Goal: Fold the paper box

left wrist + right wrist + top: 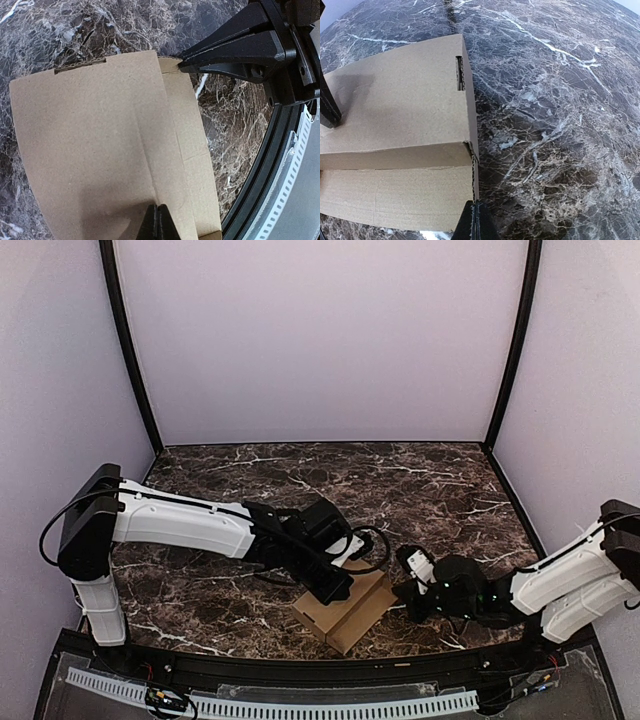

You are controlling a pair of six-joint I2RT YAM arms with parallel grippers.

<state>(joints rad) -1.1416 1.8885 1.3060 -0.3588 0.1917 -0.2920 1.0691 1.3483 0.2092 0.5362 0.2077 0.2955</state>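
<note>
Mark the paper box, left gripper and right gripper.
paper box (356, 620), top external view, on its bare upper face.
left gripper (158, 216), left wrist view, between its closed fingertips.
right gripper (475, 212), right wrist view, between its fingertips at the cardboard's corner edge.

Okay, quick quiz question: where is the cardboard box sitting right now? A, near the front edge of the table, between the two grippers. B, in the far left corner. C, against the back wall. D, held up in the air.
A: the top view shows the paper box lying on the table near its front edge, with the left gripper over it and the right gripper at its right end.
</note>
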